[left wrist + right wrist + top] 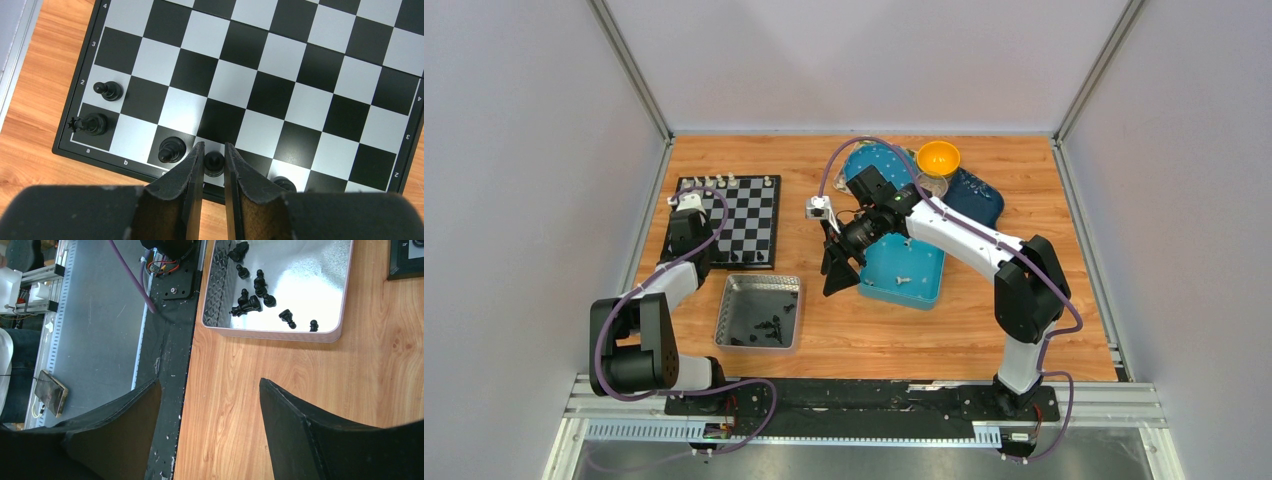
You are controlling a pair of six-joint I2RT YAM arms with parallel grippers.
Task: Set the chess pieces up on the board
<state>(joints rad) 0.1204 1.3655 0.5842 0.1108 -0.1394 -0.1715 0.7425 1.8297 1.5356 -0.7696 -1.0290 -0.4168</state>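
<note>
Left wrist view: my left pincer (214, 146) sits at the bottom middle of the frame. Its jaws are narrowly apart, one on either side of a small black piece (214, 164) that stands upright on a bottom-row square of the board (280, 65). I cannot tell whether the pads press it or merely flank it (the gaps are hairline). The narrow setting makes sense to me. A black pawn (171, 150) stands just to the left and another dark piece (284, 183) sits at the lower right, so wider jaws would risk toppling them. Further left, a second pawn (108, 91) and a spiky-crowned piece (90, 124) hold the corner squares.

In the top external view my right pincer (839, 270) hangs at the centre of the frame. Its jaws are wide apart with nothing between them. It is over bare desk (874, 330), between the silver tray (729, 320) and the blue tray (929, 290). I judge it is parked there to stay out of the left arm's way.

The loose black pieces (769, 327) lie in the silver tray, just below the board and within easy reach of the left arm. A row of cream-white pieces (722, 181) lines the board's upper edge. Much of the set remains to be placed.
</note>
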